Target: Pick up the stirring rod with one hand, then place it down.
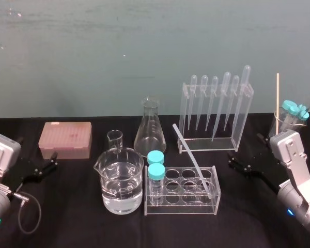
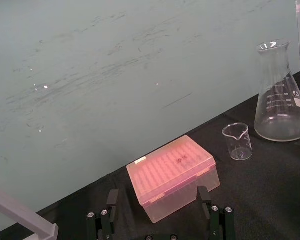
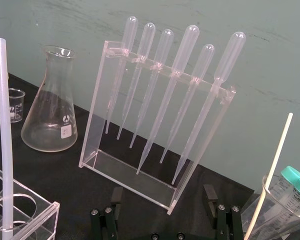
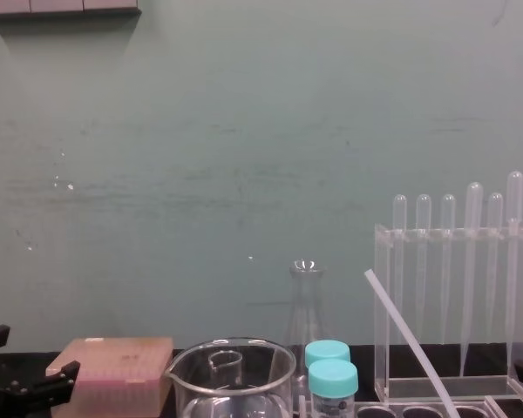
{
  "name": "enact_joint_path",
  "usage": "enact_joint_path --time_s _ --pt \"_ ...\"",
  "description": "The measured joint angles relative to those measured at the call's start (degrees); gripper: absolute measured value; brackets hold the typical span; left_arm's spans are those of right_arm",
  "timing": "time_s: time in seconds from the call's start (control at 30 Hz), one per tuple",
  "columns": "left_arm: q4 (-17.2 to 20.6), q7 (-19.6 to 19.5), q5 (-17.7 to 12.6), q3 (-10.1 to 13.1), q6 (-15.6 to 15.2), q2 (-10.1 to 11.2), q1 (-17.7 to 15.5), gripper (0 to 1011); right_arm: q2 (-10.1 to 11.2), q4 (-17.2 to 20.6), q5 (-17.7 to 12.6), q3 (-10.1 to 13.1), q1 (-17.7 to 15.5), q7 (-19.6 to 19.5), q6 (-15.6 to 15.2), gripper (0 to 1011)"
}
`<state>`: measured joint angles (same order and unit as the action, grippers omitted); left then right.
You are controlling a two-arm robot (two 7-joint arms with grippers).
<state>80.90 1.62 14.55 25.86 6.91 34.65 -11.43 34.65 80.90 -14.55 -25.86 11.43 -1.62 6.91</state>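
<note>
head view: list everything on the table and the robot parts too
stirring rod: 1, whitish, leaning in tube rack
tube rack: 1, clear, front centre
capped tubes: 2, teal caps, rack's left end
large beaker: 1, clear with water, left of rack
small beaker: 1, clear, behind large beaker
flask: 1, clear, centre back
tip box: 1, pink, back left
pipettes: 6, clear, in stand back right
side beaker: 1, clear, far right
left gripper: 1, black, open, left edge
right gripper: 1, black, open, right edge
</note>
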Motion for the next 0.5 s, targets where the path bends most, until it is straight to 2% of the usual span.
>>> enact_joint_path --time_s 0.5 --pt "0.0 0.0 0.0 0.0 0.0 0.0 0.0 1000 0.0 0.0 0.0 0.0 0.0 0.0 0.0 1003"
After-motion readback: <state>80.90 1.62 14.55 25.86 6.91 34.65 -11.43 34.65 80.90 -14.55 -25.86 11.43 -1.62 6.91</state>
